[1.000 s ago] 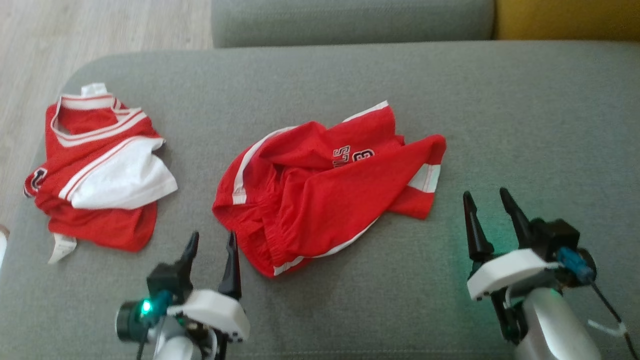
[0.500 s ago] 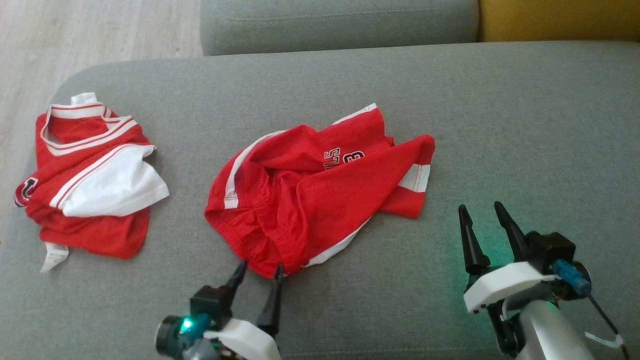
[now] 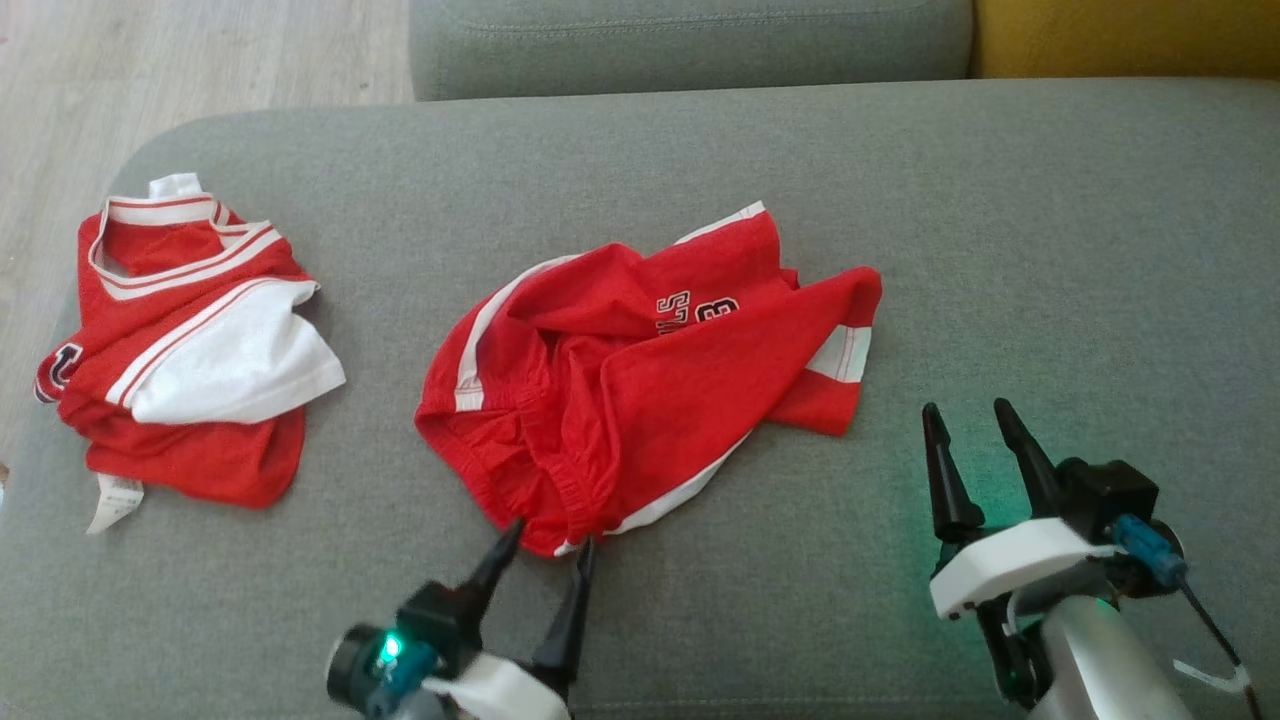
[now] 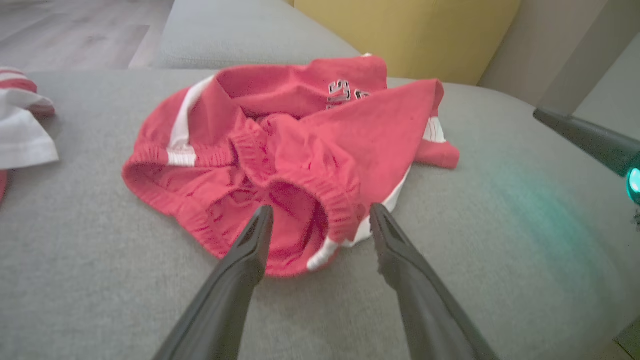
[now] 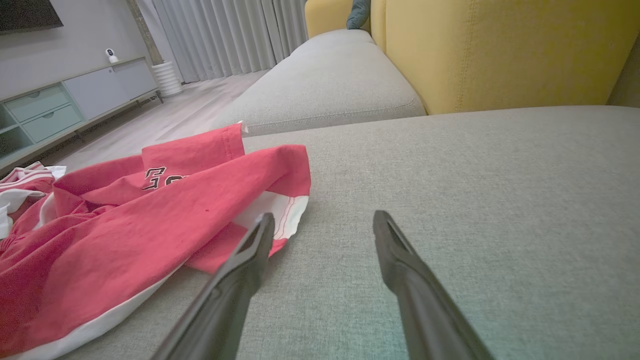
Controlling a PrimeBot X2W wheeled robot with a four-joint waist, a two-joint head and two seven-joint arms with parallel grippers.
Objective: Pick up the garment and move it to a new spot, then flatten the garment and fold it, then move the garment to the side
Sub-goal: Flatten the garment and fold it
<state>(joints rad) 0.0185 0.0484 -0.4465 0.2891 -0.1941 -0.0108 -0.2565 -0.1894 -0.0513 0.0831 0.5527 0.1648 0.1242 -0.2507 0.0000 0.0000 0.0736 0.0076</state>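
A grey sofa (image 3: 1000,250) seat takes up most of the head view, with a second grey cushion (image 3: 690,45) and a yellow backrest (image 3: 1130,40) behind it and pale wood floor (image 3: 200,60) at the far left. In the right wrist view, curtains (image 5: 225,35) and a low cabinet (image 5: 60,107) stand across the room.

The shorts (image 3: 640,400), red with white side stripes, lie crumpled near the middle of the seat. Dark lettering (image 3: 700,312) shows on an upper fold, and the gathered waistband (image 4: 330,190) faces the robot. Well apart from them, towards the seat's left end, lies a red and white jersey (image 3: 190,350), roughly folded, with a white label (image 3: 112,497) sticking out at its near corner.

The left pincer (image 3: 552,535) is released, with its fingers spread and nothing held. Its tips are at the near edge of the shorts, and in its wrist view they stand either side of the bunched waistband. Whether they touch the cloth cannot be told.

The right pincer (image 3: 965,405) is released too, with its fingers apart and empty. It is above bare cushion, near the shorts' right corner but clear of it. A green glow falls on the fabric beside it.
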